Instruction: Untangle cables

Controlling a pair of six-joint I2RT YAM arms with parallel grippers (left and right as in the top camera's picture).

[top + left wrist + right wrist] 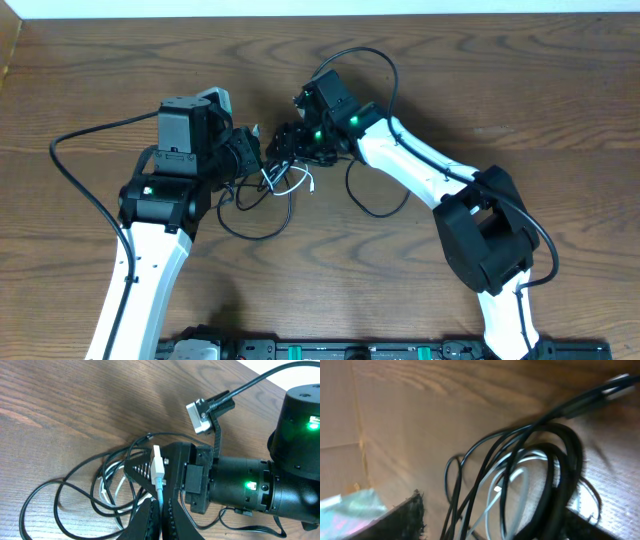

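Observation:
The cables lie in a tangle at the table's middle. Thin black cables [250, 226] loop out towards the front, and a short white cable [299, 180] sits among them. My left gripper [262, 165] is at the tangle's left side. In the left wrist view it [161, 506] is shut on the white cable [156, 464], whose plug end sticks up past the fingertips, with the black cables [75, 496] looping to the left. My right gripper [284, 148] faces it from the right. In the blurred right wrist view it [495, 521] is open, with black cables [485, 470] and the white cable [517, 479] running between its fingers.
The wooden table [520, 90] carries both arms. The right arm's thick wire [372, 55] arcs behind its wrist, and the left arm's wire [75, 150] loops out to the left. An equipment rail [350, 350] runs along the front edge.

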